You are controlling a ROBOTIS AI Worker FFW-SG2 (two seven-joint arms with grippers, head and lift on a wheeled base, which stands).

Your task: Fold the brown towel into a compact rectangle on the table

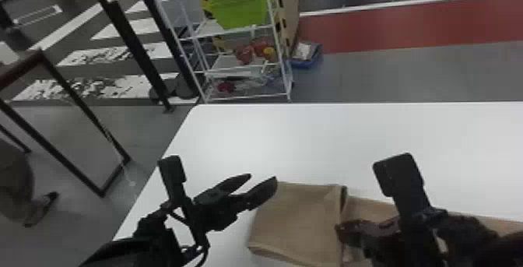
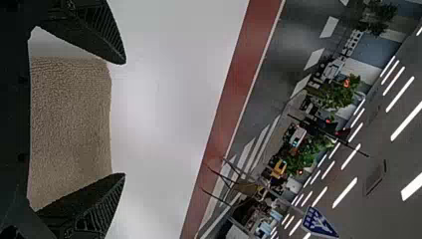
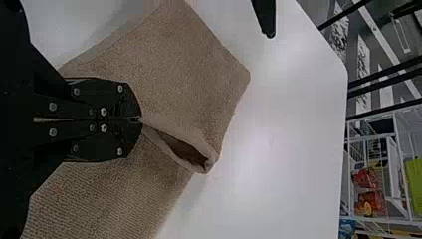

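White table: brown towel on it, part-folded
Left gripper: fingers spread, at folded end
Right gripper: closed, pinching towel fold
Risk: right pull drags or unfolds it, left not clamping

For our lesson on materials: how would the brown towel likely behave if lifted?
The brown towel would probably sag, since its cloth bends into a soft, gaping fold by the right gripper. Its rough, woven-looking surface suggests it would not be slippery.
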